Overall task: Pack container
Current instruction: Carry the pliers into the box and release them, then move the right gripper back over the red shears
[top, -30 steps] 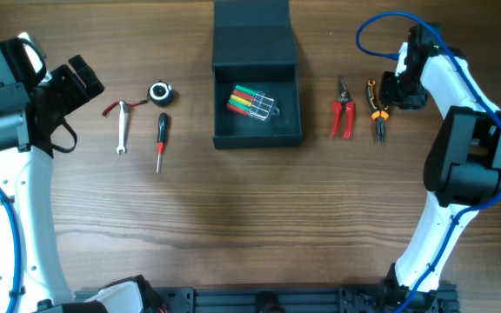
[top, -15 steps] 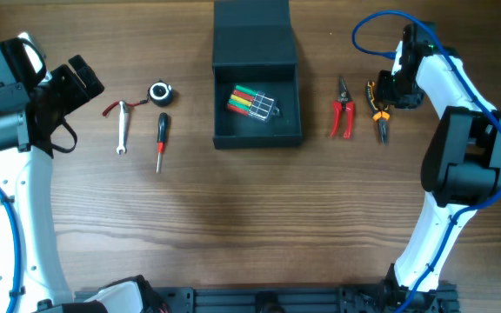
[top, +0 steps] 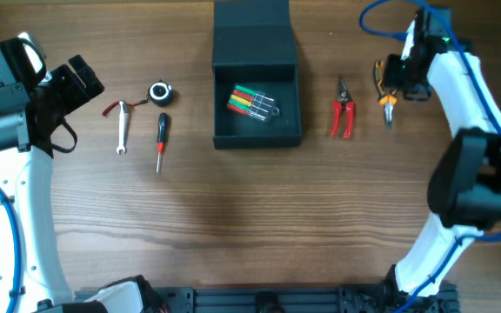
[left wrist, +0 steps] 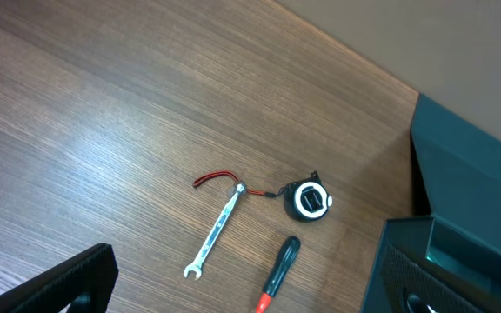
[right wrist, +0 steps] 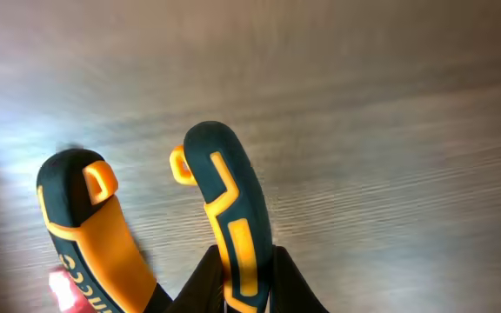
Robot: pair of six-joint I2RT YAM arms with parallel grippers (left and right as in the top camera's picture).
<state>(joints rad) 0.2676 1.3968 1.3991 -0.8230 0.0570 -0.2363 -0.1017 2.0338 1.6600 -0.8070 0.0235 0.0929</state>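
The dark teal-black container (top: 287,133) stands open at the table's far middle, its flap lid (top: 252,35) laid back; a set of small screwdrivers with coloured handles (top: 252,101) lies inside. My right gripper (top: 390,83) is shut on one handle of the orange-and-black pliers (top: 384,97), held above the table right of the container; the wrist view shows the handle (right wrist: 233,217) clamped between the fingers (right wrist: 237,283). My left gripper (top: 76,83) is open and empty at the far left, its fingers at the left wrist view's bottom edges (left wrist: 242,291).
Red-handled cutters (top: 343,109) lie right of the container. Left of it lie a wrench (top: 122,127), a red-and-black screwdriver (top: 161,141) and a small tape measure (top: 160,93); these also show in the left wrist view (left wrist: 216,230).
My right gripper has closed on the pliers and lifted them off the table, shifting slightly back. The left arm has not moved.
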